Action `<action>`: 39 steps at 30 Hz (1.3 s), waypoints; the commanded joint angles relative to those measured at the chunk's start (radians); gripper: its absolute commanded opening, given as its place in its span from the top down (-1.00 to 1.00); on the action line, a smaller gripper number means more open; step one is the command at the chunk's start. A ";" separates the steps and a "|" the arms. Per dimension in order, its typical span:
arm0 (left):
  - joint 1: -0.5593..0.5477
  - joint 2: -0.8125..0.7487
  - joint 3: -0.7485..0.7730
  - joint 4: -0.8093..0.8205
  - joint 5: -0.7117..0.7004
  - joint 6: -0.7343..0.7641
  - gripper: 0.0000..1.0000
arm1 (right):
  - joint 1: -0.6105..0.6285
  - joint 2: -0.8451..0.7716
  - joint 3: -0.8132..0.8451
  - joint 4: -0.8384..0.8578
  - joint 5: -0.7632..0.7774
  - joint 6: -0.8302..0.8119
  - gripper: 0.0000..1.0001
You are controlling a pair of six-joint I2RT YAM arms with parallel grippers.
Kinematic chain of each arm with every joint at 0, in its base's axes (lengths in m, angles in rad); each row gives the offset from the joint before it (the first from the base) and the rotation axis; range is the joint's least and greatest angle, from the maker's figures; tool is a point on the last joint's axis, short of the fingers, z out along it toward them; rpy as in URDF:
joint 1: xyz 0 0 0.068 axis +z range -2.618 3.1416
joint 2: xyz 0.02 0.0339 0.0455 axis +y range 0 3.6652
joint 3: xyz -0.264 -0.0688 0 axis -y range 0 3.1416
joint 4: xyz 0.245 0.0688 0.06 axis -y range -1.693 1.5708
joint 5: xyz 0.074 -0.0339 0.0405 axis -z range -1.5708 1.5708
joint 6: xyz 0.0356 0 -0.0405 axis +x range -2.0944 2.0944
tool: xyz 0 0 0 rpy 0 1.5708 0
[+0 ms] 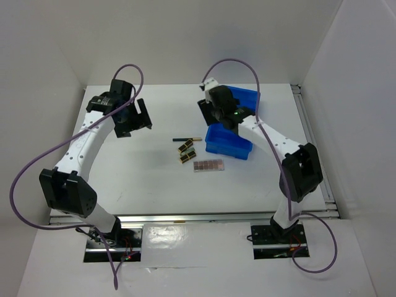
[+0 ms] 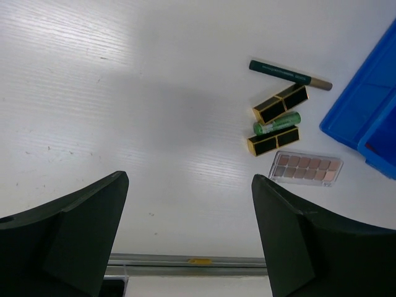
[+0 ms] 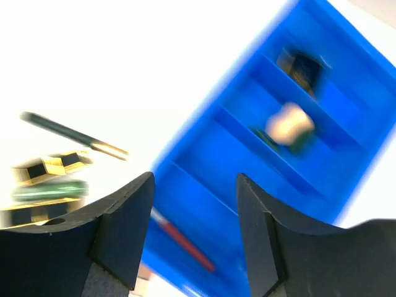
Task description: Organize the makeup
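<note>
The sorting looks to be somewhere near the middle. The blue bin [image 1: 230, 145] sits on the right side of the white counter [image 1: 142, 179], and several pieces already lie in its compartments. A black-and-gold piece [image 3: 301, 67] is in the far section. A beige sponge [image 3: 289, 122] is in the next one, with something dark green just beside it that is too blurred to name. A reddish-pink stick [image 3: 182, 241] lies slantwise in the nearest section.

Five things are left out on the counter, bunched together just to the left of the bin. There is a dark green pencil [image 2: 289, 74] with a gold end. Below it lie two black-and-gold lipstick tubes [image 2: 280, 103] [image 2: 273, 141], with a small green tube [image 2: 276, 122] lying between them and seemingly touching both. Nearest the arms is the palette strip [image 2: 305, 168] of brown and pink shades. None of these is in the bin or in any grip.

The right pincer [image 3: 195, 185] hangs above the bin's near-left edge. Its fingers stand apart with nothing between them, and its own view is smeared. The left pincer [image 2: 189, 185] hovers over bare counter well to the left of the cluster, spread wide and holding nothing.

By my reckoning, the remaining five pieces have yet to be carried across. The pencil and palette, being long and flat, are likely to be the fiddlier ones to lift.
</note>
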 commanded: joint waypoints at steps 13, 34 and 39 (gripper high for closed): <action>0.163 -0.103 0.017 -0.021 -0.045 -0.060 -0.90 | 0.172 0.453 0.393 -0.084 -0.232 -0.138 -0.30; 0.209 -0.151 -0.033 -0.021 -0.034 -0.023 -0.90 | 0.151 0.728 0.584 -0.086 -0.256 -0.158 0.51; 0.209 -0.160 -0.033 -0.021 -0.034 -0.023 -0.90 | 0.151 0.789 0.701 -0.096 -0.257 -0.138 1.00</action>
